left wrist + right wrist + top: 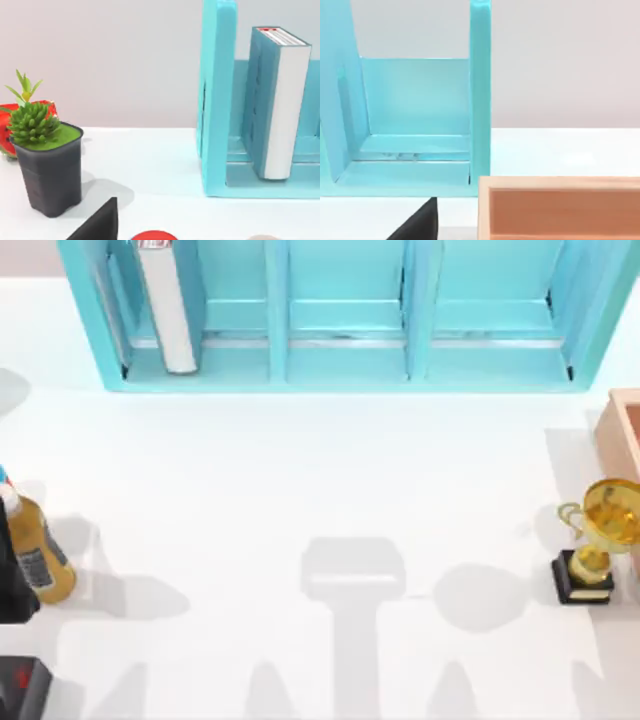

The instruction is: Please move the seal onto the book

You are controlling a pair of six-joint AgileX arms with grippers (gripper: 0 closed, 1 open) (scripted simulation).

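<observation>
Book (277, 100) stands upright in the shelf's (340, 350) left bay; claw states cannot be told.

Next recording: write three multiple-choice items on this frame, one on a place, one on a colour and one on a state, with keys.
1. Which compartment of the bright turquoise shelf unit holds the thick teal-blue book? A leftmost; B middle; C rightmost.
2. The base of the gold trophy cup is: A white; B black; C red.
3. The book is: A lying flat; B lying open; C upright.

Key: 1 A, the top view shows it at the shelf's left end. 2 B, a dark block sits under the cup. 3 C, it stands on end with its white page edges facing out.
</observation>
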